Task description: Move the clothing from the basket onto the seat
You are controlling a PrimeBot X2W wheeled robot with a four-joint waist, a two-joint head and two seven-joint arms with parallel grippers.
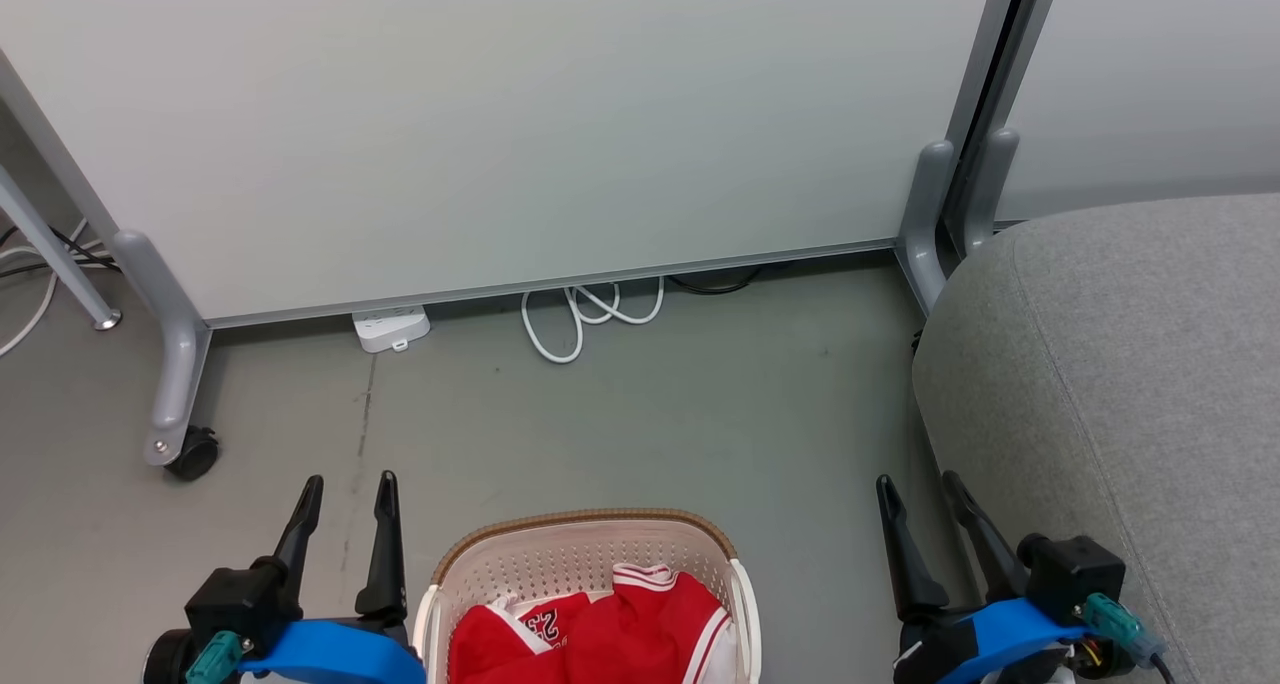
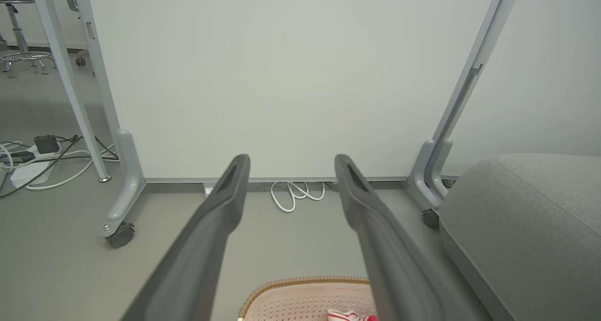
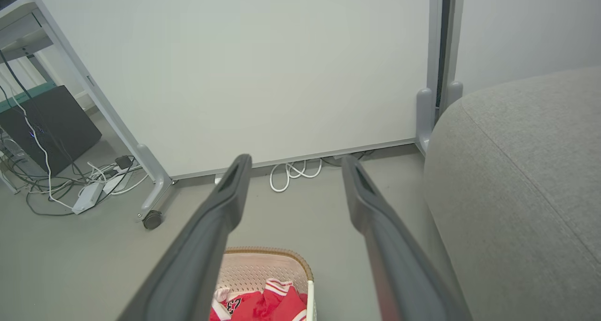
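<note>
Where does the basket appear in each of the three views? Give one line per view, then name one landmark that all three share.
Head view: basket at bottom centre, with red clothing inside.
Left wrist view: basket at bottom centre, mostly cut off by the edge.
Right wrist view: basket at the bottom edge, left of centre.
Shared landmark: the white cable coil under the panel, beyond the basket.

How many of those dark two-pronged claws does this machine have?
2. The left end effector is left of the basket, the right end effector between basket and seat; both open and empty.
</note>
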